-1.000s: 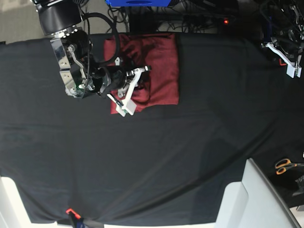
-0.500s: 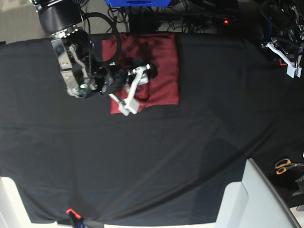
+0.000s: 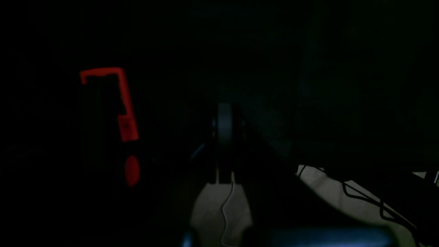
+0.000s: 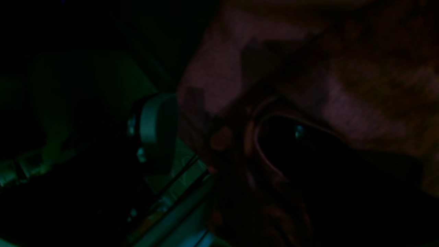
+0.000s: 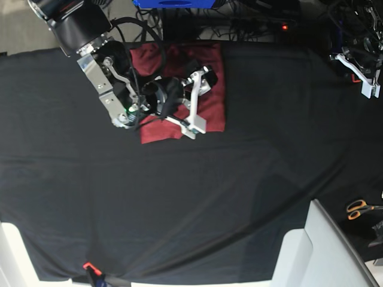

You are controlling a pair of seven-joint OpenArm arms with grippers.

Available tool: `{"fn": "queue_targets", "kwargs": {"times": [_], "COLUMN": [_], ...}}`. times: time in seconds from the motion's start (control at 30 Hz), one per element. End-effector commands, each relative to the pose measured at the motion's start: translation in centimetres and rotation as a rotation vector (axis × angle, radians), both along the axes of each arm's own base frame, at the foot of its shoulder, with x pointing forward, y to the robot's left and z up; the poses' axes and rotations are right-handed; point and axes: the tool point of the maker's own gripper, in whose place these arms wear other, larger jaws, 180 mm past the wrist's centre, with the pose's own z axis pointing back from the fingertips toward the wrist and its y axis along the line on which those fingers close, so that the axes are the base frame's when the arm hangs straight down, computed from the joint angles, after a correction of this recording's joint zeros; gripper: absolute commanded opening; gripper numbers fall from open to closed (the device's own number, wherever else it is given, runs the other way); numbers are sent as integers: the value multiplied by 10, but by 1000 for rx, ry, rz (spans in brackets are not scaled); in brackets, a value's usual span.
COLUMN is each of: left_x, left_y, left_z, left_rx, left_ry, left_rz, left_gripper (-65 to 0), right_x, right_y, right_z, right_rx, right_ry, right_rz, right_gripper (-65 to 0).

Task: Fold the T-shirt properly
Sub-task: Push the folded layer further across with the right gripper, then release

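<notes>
At the far edge of the black-covered desk (image 5: 239, 179) lay the shirt (image 5: 212, 89), already folded into a compact maroon block, left of centre in the base view. Its long axis ran from the far desk edge toward the near side, roughly upright in that view, with a looser corner sticking out at the lower left.

Over the shirt hung the right hand (image 5: 200, 101), its white fingers (image 5: 194, 124) spread wide apart, both near the middle of the block's right side. It gripped nothing that could be seen. It was probably placed there to press or smooth the fold, or to release it. The right wrist view was very dark, showing reddish wrinkled cloth and parts of the hand itself close to the lens.

Well apart, at the far right corner, the left hand (image 5: 366, 81) sat parked, likely to stay clear. Its fingers were pressed together; its wrist view was nearly black.

Orange-handled scissors (image 5: 359, 208) lay off to the right.
</notes>
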Motion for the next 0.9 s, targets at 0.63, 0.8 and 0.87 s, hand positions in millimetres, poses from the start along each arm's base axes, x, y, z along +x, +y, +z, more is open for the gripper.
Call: {"fn": "queue_targets", "kwargs": {"times": [0.63,0.8,0.87], "left_x": [19,19,19], "left_y": [9,9,9], "left_z": [15,15,15], "left_rx": [23,23,23], "left_ry": [-57,-57,-57], "left_rz": [-9,-9,-9], "left_gripper": [-650,-650,-650], "right_x": [11,8,9], "right_y": [38,37,35], "right_z": [21,29,41], "right_rx": [-138,-189,-183], "right_ry": [-95,-100,-116], "right_rz": [116,111,89], "right_gripper": [-266,-266,-266]}}
